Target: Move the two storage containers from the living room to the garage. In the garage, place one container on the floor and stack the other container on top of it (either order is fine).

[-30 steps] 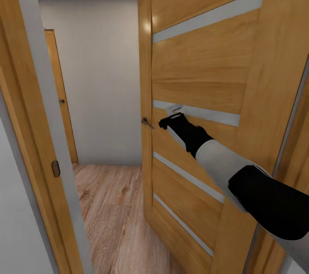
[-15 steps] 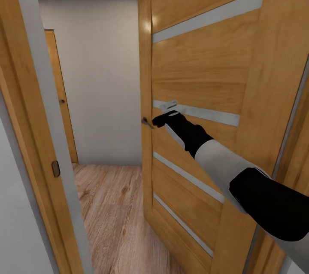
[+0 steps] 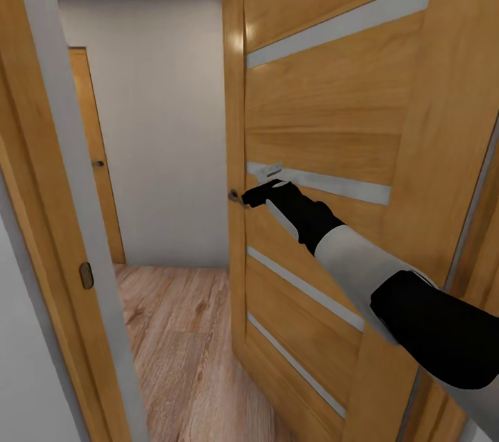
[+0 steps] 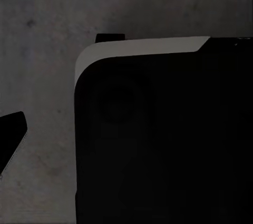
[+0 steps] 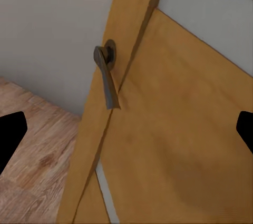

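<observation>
The two storage containers are out of view. I face a wood-plank door (image 3: 326,116) with pale horizontal strips, standing ajar. My right gripper (image 3: 251,198) reaches along the door's face and sits right beside the dark lever handle (image 3: 237,198). In the right wrist view the handle (image 5: 107,79) lies ahead between the fingers of the right gripper (image 5: 126,134), which are spread wide and hold nothing. In the left wrist view, one fingertip (image 4: 11,134) of the left gripper (image 4: 126,139) sits far out to the side over rough dark grey floor (image 4: 42,76).
The wooden door frame (image 3: 41,220) stands close on the left. Through the gap lies light wood plank flooring (image 3: 180,331), a pale wall (image 3: 159,137) and another wooden door (image 3: 97,158) at the far left. A black part of my own body (image 4: 168,139) covers much of the left wrist view.
My right gripper has moved left along the door face, up to the lever handle. The view has shifted slightly.
</observation>
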### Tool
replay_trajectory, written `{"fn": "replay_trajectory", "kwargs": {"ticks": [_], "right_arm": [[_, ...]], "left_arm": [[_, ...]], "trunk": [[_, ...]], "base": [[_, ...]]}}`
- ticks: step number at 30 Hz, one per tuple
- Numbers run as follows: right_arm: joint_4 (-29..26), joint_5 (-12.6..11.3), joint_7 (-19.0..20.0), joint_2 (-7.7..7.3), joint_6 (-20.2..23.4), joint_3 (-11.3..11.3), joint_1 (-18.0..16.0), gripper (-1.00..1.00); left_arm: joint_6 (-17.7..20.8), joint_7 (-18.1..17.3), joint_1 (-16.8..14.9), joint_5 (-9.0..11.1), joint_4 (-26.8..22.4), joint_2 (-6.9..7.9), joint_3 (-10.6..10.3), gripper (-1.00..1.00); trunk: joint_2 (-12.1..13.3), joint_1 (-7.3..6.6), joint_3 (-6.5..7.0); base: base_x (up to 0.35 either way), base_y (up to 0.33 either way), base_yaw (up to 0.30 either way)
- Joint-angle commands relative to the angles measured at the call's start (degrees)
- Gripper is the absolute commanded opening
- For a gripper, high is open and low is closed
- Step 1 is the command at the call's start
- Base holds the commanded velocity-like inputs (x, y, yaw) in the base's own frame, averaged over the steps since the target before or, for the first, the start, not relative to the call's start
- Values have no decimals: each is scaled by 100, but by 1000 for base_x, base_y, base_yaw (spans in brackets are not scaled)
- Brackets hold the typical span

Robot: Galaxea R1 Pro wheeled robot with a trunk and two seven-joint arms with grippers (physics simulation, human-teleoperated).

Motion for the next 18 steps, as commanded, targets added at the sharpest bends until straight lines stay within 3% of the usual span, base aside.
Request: {"fn": "replay_trajectory", "kwargs": {"ticks": [1,11,18], "right_arm": [[-3,-58,21,0,14,31,-6,100],[-3,-58,96,0,20,42,-7,100],[-3,-58,91,0,48,64,1,100]], "left_arm": [[-16,-9,-2,-11,3,1,1,100],[-16,-5,-2,-16,2,6,-13,100],[-16,-5,-2,-19,2,4,-13,100]], "trunk": [[-3,2,-7],[-3,2,-7],[-3,2,-7]], "base": [[281,0,0],[305,0,0],[50,0,0]]}}
